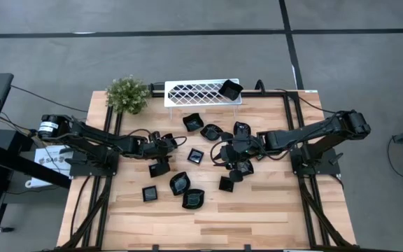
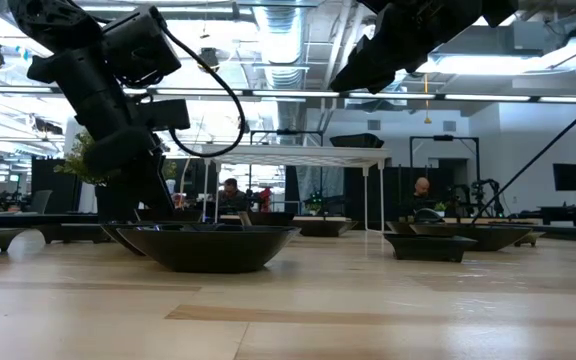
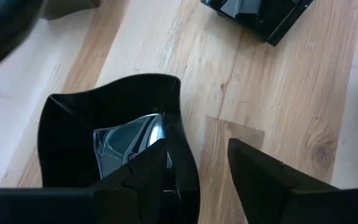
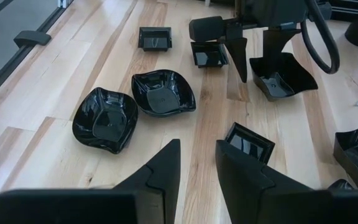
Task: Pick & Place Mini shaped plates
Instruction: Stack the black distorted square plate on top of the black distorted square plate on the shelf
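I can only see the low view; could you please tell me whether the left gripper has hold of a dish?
Observer: No. The left wrist view shows the left gripper open, its fingers either side of one wall of a wavy-rimmed dish.
Operator: Thank you. And the right gripper?
Observer: The right gripper is open and empty over bare wood, with a small square dish just ahead of it.
Operator: How full is the rack?
Observer: From above, the white rack carries a single dish, at the end on the right arm's side.
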You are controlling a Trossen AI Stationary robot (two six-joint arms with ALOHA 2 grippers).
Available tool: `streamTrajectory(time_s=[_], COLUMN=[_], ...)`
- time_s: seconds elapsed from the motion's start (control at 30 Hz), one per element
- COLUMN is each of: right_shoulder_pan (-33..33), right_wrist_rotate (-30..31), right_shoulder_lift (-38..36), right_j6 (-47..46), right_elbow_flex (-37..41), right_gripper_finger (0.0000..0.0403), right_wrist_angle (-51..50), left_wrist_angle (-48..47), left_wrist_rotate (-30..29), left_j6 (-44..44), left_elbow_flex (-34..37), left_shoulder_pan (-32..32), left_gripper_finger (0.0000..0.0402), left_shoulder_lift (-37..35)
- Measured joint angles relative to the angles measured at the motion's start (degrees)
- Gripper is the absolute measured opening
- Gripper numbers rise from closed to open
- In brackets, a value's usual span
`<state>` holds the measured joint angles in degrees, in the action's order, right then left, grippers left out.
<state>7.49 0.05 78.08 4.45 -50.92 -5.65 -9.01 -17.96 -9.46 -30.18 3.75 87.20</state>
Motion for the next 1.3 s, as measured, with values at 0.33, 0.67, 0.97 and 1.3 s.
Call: streamTrajectory(time_s=[0.33,0.67,0.97,1.3], right_shoulder_pan=[0.0,0.0,0.0,0.0], right_wrist_rotate=[0.0,0.0,0.0,0.0], right_shoulder_lift=[0.0,0.0,0.0,0.0], right_j6=[0.0,0.0,0.0,0.0], right_elbow_flex=[0.0,0.0,0.0,0.0], right_gripper_finger=[0.0096,0.0096,0.0096,0.0096], right_wrist_angle=[0.0,-0.1,-0.1,-0.1], left_wrist_angle=[-0.1,-0.1,-0.1,-0.5], left_wrist_rotate=[0.0,0.0,0.0,-4.8], left_j6=[0.8,3.8,10.9,13.7], left_elbow_flex=[0.0,0.0,0.0,0.0], left_shoulder_pan=[0.0,0.0,-0.7,-1.2], left_gripper_finger=[0.0143,0.0065,0.0008,0.0008], left_shoulder_lift=[0.0,0.0,-0.1,-0.1])
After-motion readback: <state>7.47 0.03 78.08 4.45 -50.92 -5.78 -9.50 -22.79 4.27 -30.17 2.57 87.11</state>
